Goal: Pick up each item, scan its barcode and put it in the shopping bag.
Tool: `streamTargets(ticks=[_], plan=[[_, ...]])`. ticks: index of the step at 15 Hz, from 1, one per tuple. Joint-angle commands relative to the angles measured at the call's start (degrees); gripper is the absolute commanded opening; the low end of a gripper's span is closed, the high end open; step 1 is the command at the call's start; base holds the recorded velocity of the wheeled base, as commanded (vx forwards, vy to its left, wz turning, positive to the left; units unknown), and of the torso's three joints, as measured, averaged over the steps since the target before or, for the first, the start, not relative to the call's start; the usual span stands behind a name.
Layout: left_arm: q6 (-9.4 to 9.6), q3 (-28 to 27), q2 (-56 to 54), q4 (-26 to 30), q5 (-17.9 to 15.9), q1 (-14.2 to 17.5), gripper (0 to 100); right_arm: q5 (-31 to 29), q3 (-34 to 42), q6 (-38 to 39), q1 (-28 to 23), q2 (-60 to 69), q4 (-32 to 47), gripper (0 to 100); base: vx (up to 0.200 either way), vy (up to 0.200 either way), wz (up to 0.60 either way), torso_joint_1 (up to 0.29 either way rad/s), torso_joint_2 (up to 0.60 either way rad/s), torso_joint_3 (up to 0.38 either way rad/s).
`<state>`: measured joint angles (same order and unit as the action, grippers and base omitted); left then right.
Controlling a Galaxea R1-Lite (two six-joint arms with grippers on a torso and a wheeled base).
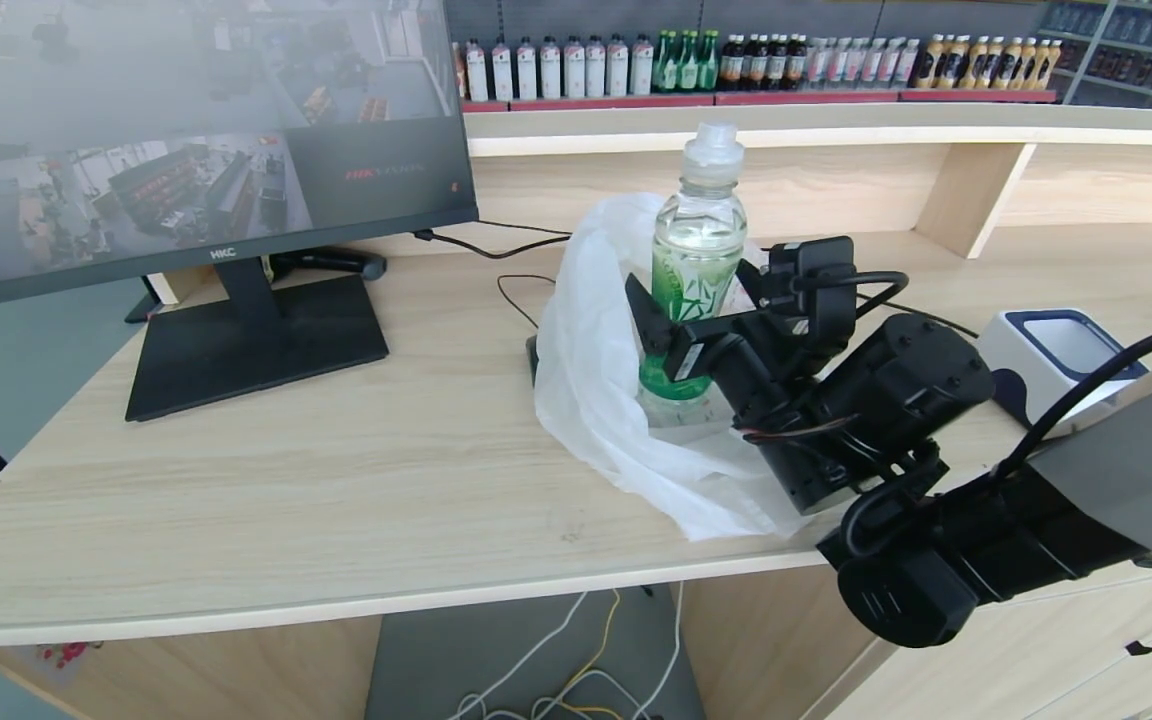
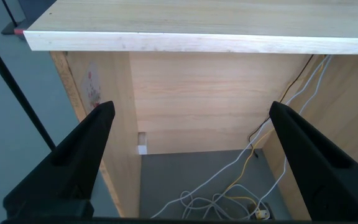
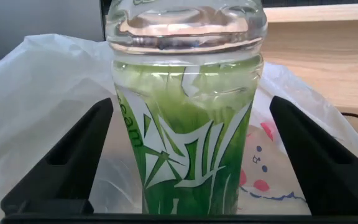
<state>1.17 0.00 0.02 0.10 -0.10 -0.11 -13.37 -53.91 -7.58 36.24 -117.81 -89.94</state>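
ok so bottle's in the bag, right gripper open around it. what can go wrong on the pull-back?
1. The bottle stands tall and upright between the open fingers of the right gripper; a skewed retreat could clip it and tip it.
2. The shopping bag lies slack close around the gripper, so the film might snag and get dragged along.

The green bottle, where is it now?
Head view, centre-right: the bottle stands upright in the white bag on the counter, within the open right gripper.

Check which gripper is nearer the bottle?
Right. The right gripper straddles the bottle in the bag; the left gripper sits below the counter edge, well away.
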Motion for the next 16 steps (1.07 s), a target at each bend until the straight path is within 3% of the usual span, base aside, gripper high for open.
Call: streamTargets(ticks=[1,4,7,8,11,12,14,16], plan=[[0.06,0.0,0.0,0.0,0.0,0.0,100,0.0,0.5,0.0,0.1,0.9,-0.1,100,0.000,0.000,0.00,0.000,0.00,0.000],[-0.03,0.0,0.0,0.0,0.0,0.0,100,0.0,1.9,0.0,0.1,2.4,-0.1,100,0.000,0.000,0.00,0.000,0.00,0.000],[-0.03,0.0,0.0,0.0,0.0,0.0,100,0.0,9.0,0.0,1.0,9.4,-0.1,100,0.000,0.000,0.00,0.000,0.00,0.000],[0.41,0.0,0.0,0.0,0.0,0.0,100,0.0,15.3,0.0,1.3,14.4,-0.1,100,0.000,0.000,0.00,0.000,0.00,0.000],[0.24,0.0,0.0,0.0,0.0,0.0,100,0.0,22.9,0.0,4.1,21.5,-0.1,100,0.000,0.000,0.00,0.000,0.00,0.000],[0.06,0.0,0.0,0.0,0.0,0.0,100,0.0,28.8,0.3,5.2,24.7,-0.1,100,0.000,0.000,0.00,0.000,0.00,0.000],[0.41,0.0,0.0,0.0,0.0,0.0,100,2.2,31.1,2.5,6.5,26.6,-0.1,100,0.000,0.000,0.00,0.000,0.00,0.000],[0.24,0.0,0.0,0.0,0.0,0.0,100,4.5,30.8,1.8,5.3,26.7,-0.1,100,0.000,-0.200,0.00,0.002,0.00,-0.005]])
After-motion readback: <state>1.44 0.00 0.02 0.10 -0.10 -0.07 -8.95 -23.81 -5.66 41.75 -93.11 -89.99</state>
